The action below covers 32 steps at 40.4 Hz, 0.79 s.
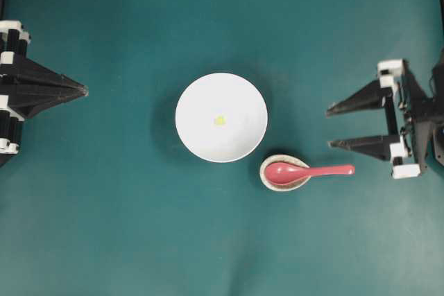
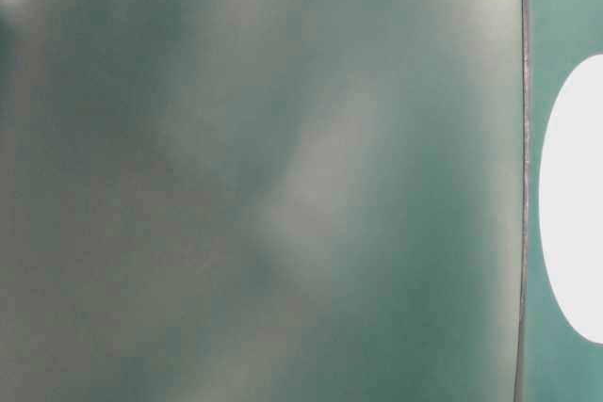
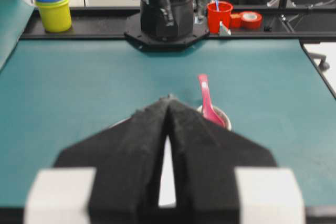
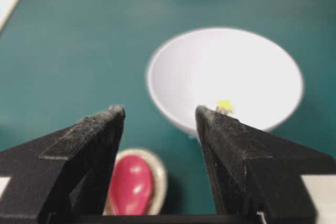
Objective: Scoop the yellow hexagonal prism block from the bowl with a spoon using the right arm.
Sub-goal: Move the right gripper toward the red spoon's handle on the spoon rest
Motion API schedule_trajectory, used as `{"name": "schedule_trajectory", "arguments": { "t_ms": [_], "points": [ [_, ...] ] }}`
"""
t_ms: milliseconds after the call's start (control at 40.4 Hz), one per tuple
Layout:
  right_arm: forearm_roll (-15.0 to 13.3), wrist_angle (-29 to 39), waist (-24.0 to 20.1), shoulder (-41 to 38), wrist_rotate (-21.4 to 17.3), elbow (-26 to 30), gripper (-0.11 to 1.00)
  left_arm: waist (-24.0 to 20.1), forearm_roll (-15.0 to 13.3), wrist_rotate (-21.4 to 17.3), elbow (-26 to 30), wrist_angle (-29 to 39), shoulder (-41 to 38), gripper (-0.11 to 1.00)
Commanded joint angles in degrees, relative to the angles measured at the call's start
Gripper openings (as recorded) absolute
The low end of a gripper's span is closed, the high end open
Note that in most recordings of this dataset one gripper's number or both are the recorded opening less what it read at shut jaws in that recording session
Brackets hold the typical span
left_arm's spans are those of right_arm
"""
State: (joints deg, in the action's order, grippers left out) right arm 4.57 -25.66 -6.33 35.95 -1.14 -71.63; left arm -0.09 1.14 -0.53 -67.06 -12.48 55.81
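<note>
Overhead, item by item: my right gripper sits at the right edge of the green table, fingers spread wide apart with nothing between them, tips pointing toward the middle. My left gripper sits at the left edge, its fingers pressed together to a single point, holding nothing. The bowl, round and white, stands near the centre. The yellow hexagonal prism block lies inside it, about in the middle of the floor of the bowl. The spoon, pink-red, lies just below and right of the bowl: its scoop rests in a small speckled dish, and its handle points right, toward my right gripper but well apart from it.

Table-level view: mostly a blurred grey-green surface; a white oval at the right edge is the bowl, and I cannot tell more.

Left wrist view: my left gripper's fingers meet at their tips. Beyond them the spoon stands out of the speckled dish, handle toward the base of my right arm. Behind the table: a yellow tub with a blue lid, a red cup, a red tape roll.

Right wrist view: my right gripper gapes open. Ahead sits the bowl with the block inside; below, the spoon's scoop rests in the dish.
</note>
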Motion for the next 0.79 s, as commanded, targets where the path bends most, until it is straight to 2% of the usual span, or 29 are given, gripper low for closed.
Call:
{"name": "schedule_trajectory", "arguments": {
  "t_ms": [0, 247, 495, 618, 767],
  "points": [
    [1.85, -6.06, -2.02, -2.55, 0.0, -0.97, 0.6, 0.0, 0.09, -0.09, 1.58, 0.26, -0.18, 0.0],
    [8.53, -23.2, -7.03, -12.83, 0.0, -5.62, 0.6, -0.09, 0.09, 0.0, 1.67, 0.35, -0.18, 0.0],
    [13.54, -33.4, -13.36, -22.94, 0.0, -5.89, 0.6, 0.0, 0.09, 0.0, 1.67, 0.44, -0.18, 0.0],
    [17.23, -39.37, -16.96, -28.21, 0.0, -6.15, 0.6, 0.0, 0.09, 0.0, 1.67, 0.44, -0.18, 0.0],
    [21.36, -42.71, -19.78, -33.57, 0.0, -6.15, 0.6, -0.09, 0.09, 0.09, 1.67, 0.44, -0.18, 0.0]
  ]
}}
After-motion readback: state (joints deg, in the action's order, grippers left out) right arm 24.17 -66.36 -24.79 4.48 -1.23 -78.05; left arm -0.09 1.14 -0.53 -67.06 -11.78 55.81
